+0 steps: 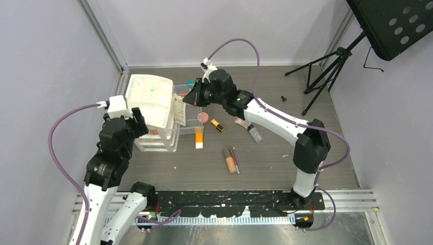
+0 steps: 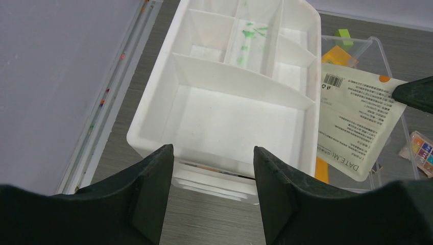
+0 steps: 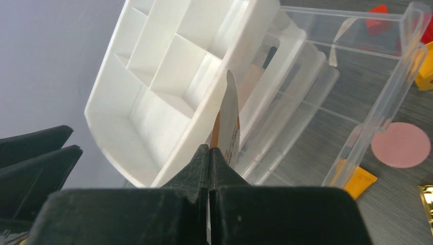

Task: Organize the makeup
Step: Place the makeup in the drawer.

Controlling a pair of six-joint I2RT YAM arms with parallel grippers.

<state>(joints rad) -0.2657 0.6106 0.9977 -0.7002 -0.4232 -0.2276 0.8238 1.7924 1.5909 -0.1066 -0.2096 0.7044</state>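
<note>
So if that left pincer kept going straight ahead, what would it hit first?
Probably the white divided tray: the open left pincer points at its near wall. Depth is unclear, so it might pass over the rim into the large compartment.

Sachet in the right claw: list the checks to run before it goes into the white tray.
1. Right claw shut on the sachet: ok.
2. Sachet above the white tray: not ok, it hangs beside the rim.
3. Large compartment free: ok.
4. Left claw open, holding nothing: ok.
5. Left claw clear of the tray: cannot tell.
</note>
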